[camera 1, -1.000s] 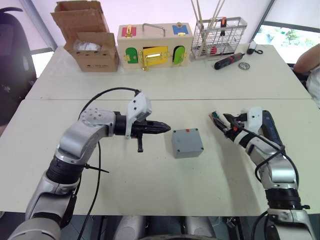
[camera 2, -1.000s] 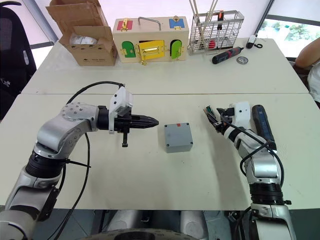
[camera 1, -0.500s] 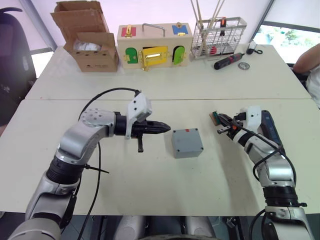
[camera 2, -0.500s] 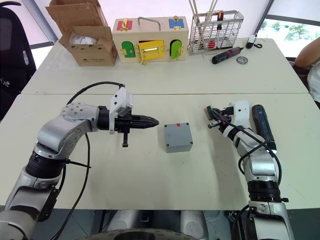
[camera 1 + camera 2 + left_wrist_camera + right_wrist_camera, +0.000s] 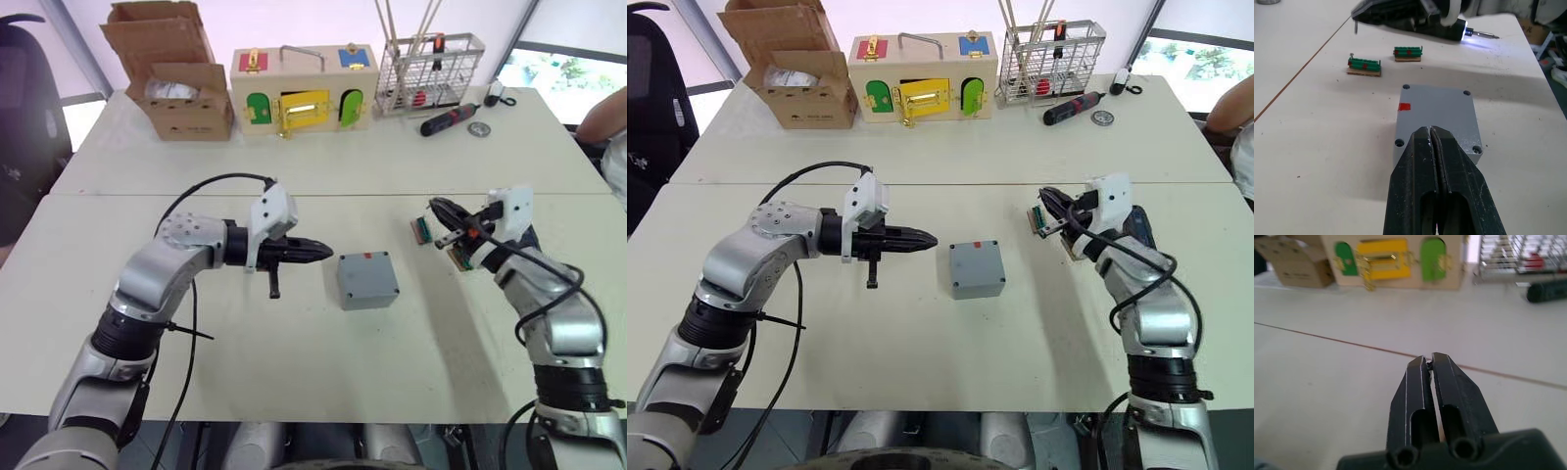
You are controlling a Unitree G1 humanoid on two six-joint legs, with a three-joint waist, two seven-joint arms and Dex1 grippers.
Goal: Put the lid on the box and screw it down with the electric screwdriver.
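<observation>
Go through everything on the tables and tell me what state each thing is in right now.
Box: lid on, flat on the table.
Screwdriver: lying on the table, tip light on.
Left claw: shut, empty, beside the box.
Right claw: shut on a small screw, raised over the table.
Cardboard box: flaps open.
Wooden box: doors closed.

The left gripper [image 5: 1431, 133] has its two black fingers pressed together, just over the near edge of the grey box [image 5: 1436, 119]. The lid is on the box. Past it lie two small green parts [image 5: 1364, 64] and the screwdriver [image 5: 1415, 17], its tip glowing.
</observation>
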